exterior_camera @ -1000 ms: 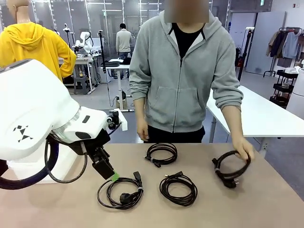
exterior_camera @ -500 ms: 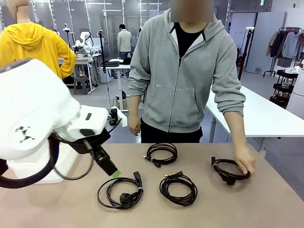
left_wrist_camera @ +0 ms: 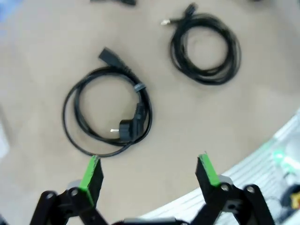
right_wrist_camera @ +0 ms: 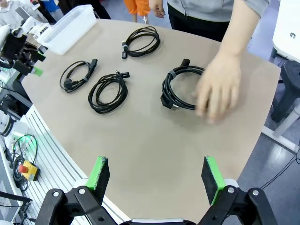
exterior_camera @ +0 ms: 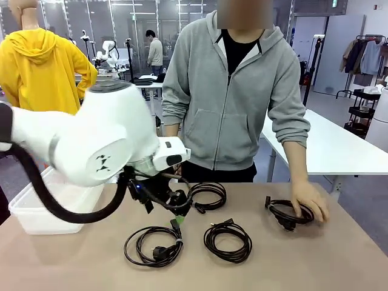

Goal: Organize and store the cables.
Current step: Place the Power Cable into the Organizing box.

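Beige surface (exterior_camera: 303, 260): left arm (exterior_camera: 103, 145) bent low over it, left pincer (left_wrist_camera: 149, 164) spread, empty, coiled cable (left_wrist_camera: 126, 128) just beyond; right pincer (right_wrist_camera: 156, 171) spread, aloft.

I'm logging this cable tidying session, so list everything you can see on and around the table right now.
Cable coils: four, black, flat on the table: near-left coil, near-middle coil, far-middle coil, right coil.
Bin: one, translucent white, at the table's left end.
Table: one, tan.
Person's hand: one, resting on the right coil.
Left gripper: one, black with green pads, open, above the near-left coil.
Right gripper: one, black with green pads, open, high over the table, holding nothing.
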Robot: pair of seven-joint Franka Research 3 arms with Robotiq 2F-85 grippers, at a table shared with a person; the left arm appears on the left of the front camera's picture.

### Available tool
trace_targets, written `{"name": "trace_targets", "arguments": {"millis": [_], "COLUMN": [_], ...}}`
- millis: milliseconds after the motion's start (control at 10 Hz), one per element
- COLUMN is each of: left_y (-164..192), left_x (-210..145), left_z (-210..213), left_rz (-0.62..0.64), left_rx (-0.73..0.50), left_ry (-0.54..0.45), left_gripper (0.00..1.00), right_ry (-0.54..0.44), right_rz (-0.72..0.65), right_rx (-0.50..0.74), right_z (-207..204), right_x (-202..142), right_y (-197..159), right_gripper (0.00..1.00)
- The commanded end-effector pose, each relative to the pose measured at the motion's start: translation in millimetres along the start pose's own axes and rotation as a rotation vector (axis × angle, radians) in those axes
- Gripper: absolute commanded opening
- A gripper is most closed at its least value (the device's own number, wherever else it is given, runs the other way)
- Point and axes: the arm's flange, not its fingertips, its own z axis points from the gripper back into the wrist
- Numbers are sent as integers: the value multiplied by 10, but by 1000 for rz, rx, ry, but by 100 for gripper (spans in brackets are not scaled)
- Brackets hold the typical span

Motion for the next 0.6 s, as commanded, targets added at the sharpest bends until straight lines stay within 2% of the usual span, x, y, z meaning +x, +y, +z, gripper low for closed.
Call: {"name": "trace_targets", "arguments": {"millis": [0, 200, 400, 500], "left_y": [-196, -213, -139, -114], "left_x": [290, 390, 549, 625], "left_z": [-171, -475, -763, -880], "left_rz": [212, 347, 483, 502], "left_rx": [0, 119, 145, 131], "left_ry": [103, 149, 142, 156], "left_gripper": [100, 100, 100, 100], "right_ry": [-8, -8, -8, -8], "right_rz": [17, 17, 17, 17], "right_rx": [5, 5, 5, 5], "right_z": [6, 6, 6, 6], "right_x": [10, 10, 10, 10], "right_y": [-16, -16, -16, -16], "right_gripper": [100, 100, 100, 100]}}
